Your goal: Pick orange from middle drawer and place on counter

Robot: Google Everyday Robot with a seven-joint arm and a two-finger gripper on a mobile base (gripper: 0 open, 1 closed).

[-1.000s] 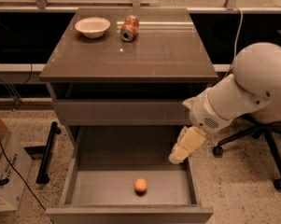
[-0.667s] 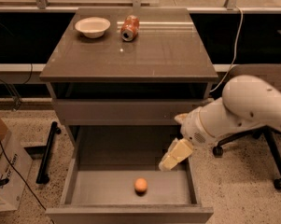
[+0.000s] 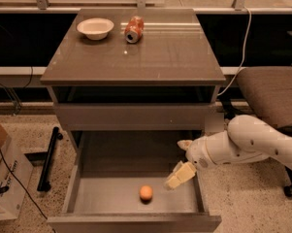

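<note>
The orange [image 3: 146, 192] lies on the flat bottom of the middle drawer [image 3: 87, 198], which is pulled out, near its front centre. My gripper [image 3: 177, 177] reaches into the drawer from the right on a white arm and hangs just above the drawer floor, a short way right of the orange and apart from it. The counter [image 3: 170, 57] is the glossy grey-brown top of the cabinet above.
A white bowl [image 3: 95, 27] and an orange-red soda can [image 3: 134, 29] lying on its side sit at the back of the counter. An office chair [image 3: 274, 93] stands to the right, a cardboard box [image 3: 2, 178] to the left on the floor.
My arm has dropped lower and swung left, bringing the gripper down into the drawer and closer to the orange. The orange has not moved.
</note>
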